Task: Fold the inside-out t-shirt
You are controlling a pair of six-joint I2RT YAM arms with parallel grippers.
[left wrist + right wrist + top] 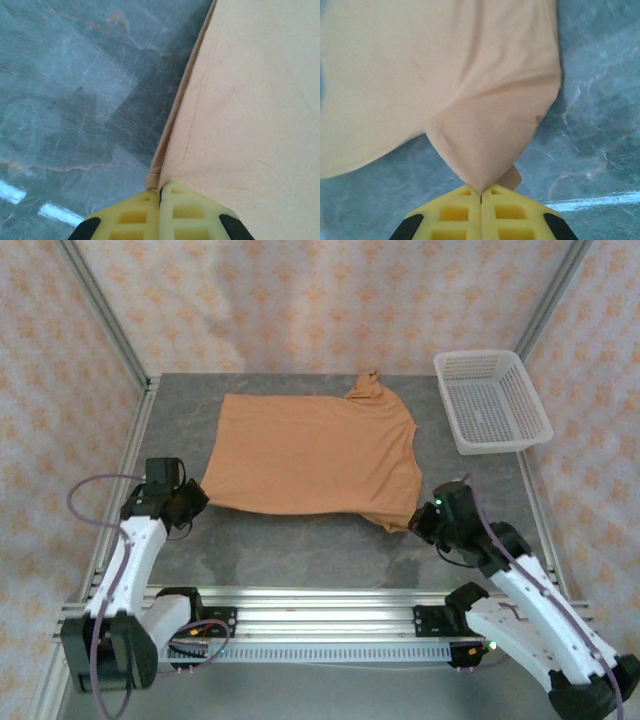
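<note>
A white mesh basket point(478, 354) is sitting at the far right corner of the grey marbled counter point(300, 552), near the t-shirt's far right edge but apart from it, and well away from the left arm. An aluminium rail point(320, 598) is running along the near edge, between the two arm bases.

The orange-brown t-shirt point(315, 455) is lying spread mostly flat across the middle of the counter, with a bunched bit of cloth point(368, 386) poking out at its far edge. Its surface is looking smooth, with a thin seam running along the left side in the left wrist view.

The left end effector point(197, 497) is pinching the shirt's near left corner, its yellow pads point(135, 216) pressing together on the hem. The right end effector point(424, 521) is gripping the near right corner, where the cloth point(445, 65) is drawing into a creased point between the closed pads point(512, 215).
</note>
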